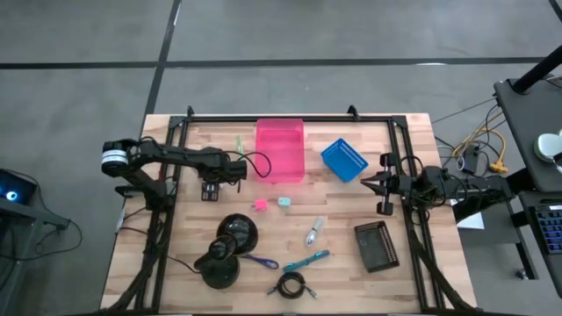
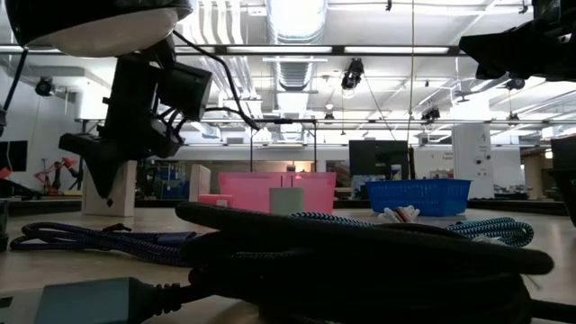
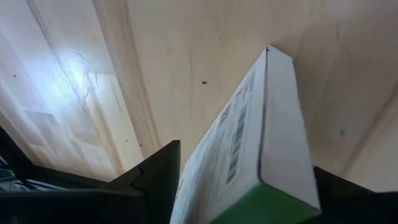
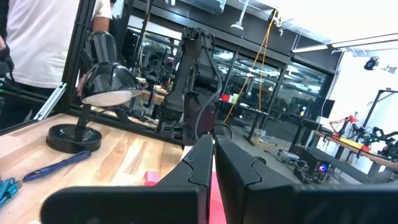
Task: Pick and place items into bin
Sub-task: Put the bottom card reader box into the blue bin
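Observation:
My left gripper (image 3: 245, 165) points down over a white box with a green end (image 3: 267, 124), one finger on each side, jaws open. The box stands upright on the table (image 2: 110, 191), left of the pink bin (image 1: 280, 149). A pink cube (image 1: 261, 204), a pale teal cube (image 1: 284, 201), a silver piece (image 1: 313, 232), a teal cable (image 1: 307, 261), a purple cable (image 1: 259, 261) and a black coiled cable (image 1: 292, 283) lie loose on the wood. A second box with a green top stands beside the pink bin. My right gripper (image 1: 379, 186) waits shut at the right. My left gripper comes at the box from above, pointing down, with its dark fingers (image 3: 158, 180) close against the two broad sides near the green end (image 3: 249, 211). I cannot tell whether they touch the box. The box stands on the table.
A blue bin (image 1: 343, 160) sits right of the pink one. A black desk lamp (image 1: 230, 246) stands near the front left. A dark ribbed tray (image 1: 376, 246) lies at the right. A black frame (image 1: 176, 132) borders the table. A person stands beyond the table (image 4: 43, 37).

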Controlling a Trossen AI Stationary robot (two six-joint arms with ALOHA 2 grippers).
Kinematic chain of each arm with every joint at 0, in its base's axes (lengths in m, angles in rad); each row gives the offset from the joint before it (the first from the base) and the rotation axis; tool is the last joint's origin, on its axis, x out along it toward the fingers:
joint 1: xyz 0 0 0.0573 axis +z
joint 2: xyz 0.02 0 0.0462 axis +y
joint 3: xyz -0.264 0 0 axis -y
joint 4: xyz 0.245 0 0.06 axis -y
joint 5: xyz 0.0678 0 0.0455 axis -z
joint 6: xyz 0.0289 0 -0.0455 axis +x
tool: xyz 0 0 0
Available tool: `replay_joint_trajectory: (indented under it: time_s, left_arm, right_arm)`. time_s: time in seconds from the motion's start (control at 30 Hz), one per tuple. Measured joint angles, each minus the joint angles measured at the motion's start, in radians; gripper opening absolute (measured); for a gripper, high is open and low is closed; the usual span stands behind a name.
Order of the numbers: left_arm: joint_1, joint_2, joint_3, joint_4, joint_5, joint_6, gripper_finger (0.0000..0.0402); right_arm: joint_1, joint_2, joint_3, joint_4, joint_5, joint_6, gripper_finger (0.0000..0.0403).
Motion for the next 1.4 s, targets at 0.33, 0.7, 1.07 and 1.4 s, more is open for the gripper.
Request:
replay_joint_trajectory:
  time_s: [0.33, 0.7, 1.07, 1.4]
  left_arm:
    - [0.003, -0.032, 0.004, 0.000, 0.000, 0.023, 0.0087]
    - [0.005, -0.034, 0.006, -0.003, -0.001, 0.048, 0.0030]
    - [0.005, -0.047, 0.063, -0.051, -0.013, 0.046, 0.0041]
    - [0.005, -0.138, 0.144, -0.096, -0.012, 0.040, 0.0042]
  right_arm:
    - [0.000, 0.000, 0.000, 0.000, 0.000, 0.001, 0.0009]
    - [0.000, 0.000, 0.000, 0.000, 0.000, 0.003, 0.0009]
    - [0.000, 0.000, 0.000, 0.000, 0.000, 0.003, 0.0009]
    - [0.000, 0.000, 0.000, 0.001, 0.000, 0.008, 0.0009]
